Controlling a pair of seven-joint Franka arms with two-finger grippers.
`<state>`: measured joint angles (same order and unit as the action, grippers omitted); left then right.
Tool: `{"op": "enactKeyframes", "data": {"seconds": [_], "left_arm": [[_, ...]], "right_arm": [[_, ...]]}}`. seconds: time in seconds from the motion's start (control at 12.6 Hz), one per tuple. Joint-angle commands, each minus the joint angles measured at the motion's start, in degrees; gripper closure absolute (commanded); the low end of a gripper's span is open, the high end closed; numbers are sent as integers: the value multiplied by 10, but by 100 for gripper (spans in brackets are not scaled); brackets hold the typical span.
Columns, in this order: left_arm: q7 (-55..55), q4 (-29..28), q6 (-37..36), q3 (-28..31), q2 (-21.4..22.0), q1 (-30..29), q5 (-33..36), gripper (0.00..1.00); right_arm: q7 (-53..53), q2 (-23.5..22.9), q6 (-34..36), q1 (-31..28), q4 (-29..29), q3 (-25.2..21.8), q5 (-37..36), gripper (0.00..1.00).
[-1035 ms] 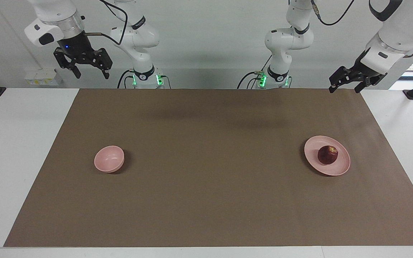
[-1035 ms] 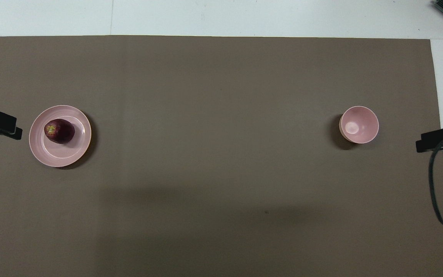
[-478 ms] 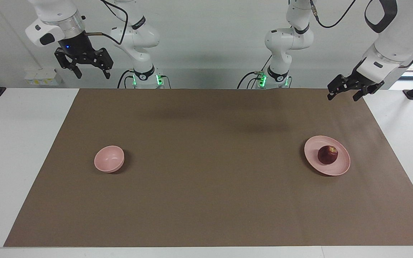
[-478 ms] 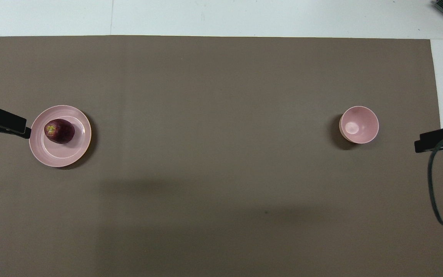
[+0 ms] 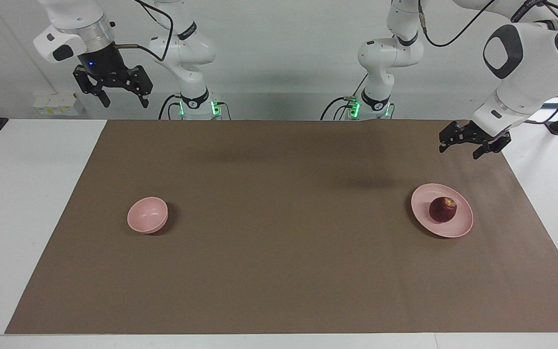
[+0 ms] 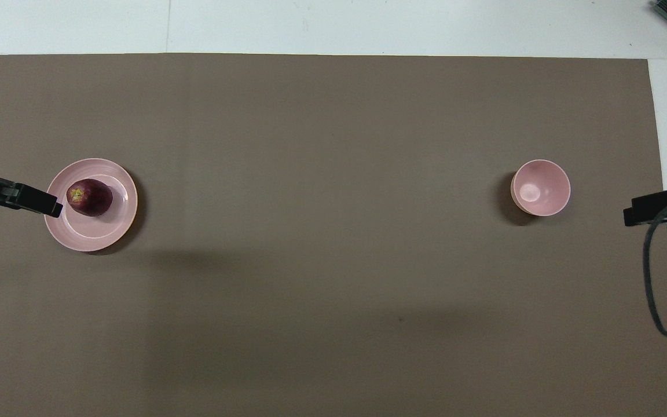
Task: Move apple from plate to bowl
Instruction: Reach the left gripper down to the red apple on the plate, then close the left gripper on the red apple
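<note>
Dark red apple (image 5: 442, 209) sits on the plate (image 5: 462, 228); bowl (image 5: 147, 214) holds nothing.
Left gripper (image 5: 459, 147), fingers spread, has dropped lower toward the plate; right gripper (image 5: 121, 100) waits, fingers spread.

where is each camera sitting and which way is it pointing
Facing view: high across the table, looking at the robots; both arms show in part, left gripper up over the mat near the plate, right gripper raised, waiting.
Overhead view: high above the robots' end, looking steeply down; only arm ends show, left gripper and right gripper.
Both share the brown mat, plate with apple, and bowl, half a turn apart.
</note>
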<state>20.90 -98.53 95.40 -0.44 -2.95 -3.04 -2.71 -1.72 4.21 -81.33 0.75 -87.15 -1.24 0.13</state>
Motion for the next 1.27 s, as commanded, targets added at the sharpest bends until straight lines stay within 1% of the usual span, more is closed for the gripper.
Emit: {"op": "enactKeyframes", "data": {"seconds": [0.0, 0.16, 0.32, 0.48, 0.64, 0.8, 0.96, 1.03, 1.19], "left_arm": [[61, -70, 65, -3, 21, -13, 9, 0], [84, -102, 118, -3, 15, -25, 9, 0], [91, -104, 150, -3, -20, -26, 9, 0], [90, -103, 207, -3, -63, -26, 20, 0], [88, -102, 248, -3, -93, -28, 44, 0], [85, -103, 301, -3, -122, -27, 45, 0], [73, -104, 316, -3, -127, -27, 45, 0], [65, -105, 323, -3, -139, -25, 45, 0], [59, -108, 328, -3, -141, -26, 45, 0]], "right_arm": [[19, 16, -7, -5, -20, 0, 13, 0], [19, 20, -7, -4, -26, 0, 13, 0], [19, 20, -7, -4, -26, 0, 13, 0], [19, 20, -7, -5, -26, 0, 13, 0], [19, 20, -7, -4, -26, 0, 13, 0], [19, 20, -7, -4, -26, 0, 13, 0], [19, 20, -7, -4, -26, 0, 13, 0], [19, 20, -6, -4, -26, 0, 13, 0], [19, 20, -4, -4, -26, 0, 13, 0]]}}
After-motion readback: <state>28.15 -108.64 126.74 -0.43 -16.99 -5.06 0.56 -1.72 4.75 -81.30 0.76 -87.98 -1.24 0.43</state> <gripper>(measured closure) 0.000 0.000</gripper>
